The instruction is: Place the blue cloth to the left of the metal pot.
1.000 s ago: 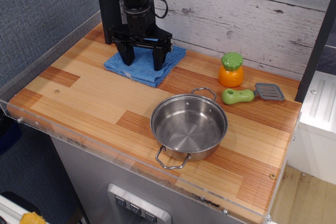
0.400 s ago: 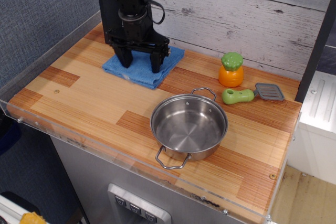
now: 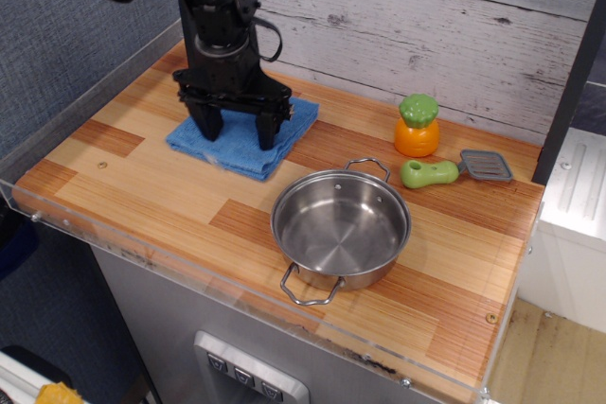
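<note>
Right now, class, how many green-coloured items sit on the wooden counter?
2. The orange toy with a green top stands near the back wall; the green-handled spatula lies just right of it, behind the metal pot. None appears hidden.

Single cam looking down from high front-right, mid-range, covering whole wooden countertop (image 3: 170, 186), facing plank back wall (image 3: 454, 16).

The black arm stands near-vertical, its pincer (image 3: 238, 132) pointing down with fingers spread, tips seemingly touching down.
</note>
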`<action>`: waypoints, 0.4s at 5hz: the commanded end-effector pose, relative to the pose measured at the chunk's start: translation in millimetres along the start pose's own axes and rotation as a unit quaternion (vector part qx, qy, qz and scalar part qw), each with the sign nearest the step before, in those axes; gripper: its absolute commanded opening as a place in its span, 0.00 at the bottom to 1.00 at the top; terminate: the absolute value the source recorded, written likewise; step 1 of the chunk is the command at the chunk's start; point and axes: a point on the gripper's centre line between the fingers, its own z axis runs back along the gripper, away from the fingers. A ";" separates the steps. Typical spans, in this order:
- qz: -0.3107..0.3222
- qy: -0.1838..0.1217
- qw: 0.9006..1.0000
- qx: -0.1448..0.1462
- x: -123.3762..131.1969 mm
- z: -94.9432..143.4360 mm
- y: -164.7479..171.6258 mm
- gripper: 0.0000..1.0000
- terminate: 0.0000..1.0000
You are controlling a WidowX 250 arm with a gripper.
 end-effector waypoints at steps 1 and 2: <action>0.013 0.043 0.999 0.011 -52.1 -13.7 19.3 1.00 0.00; 0.015 0.044 0.999 0.024 -69.3 -10.5 23.4 1.00 0.00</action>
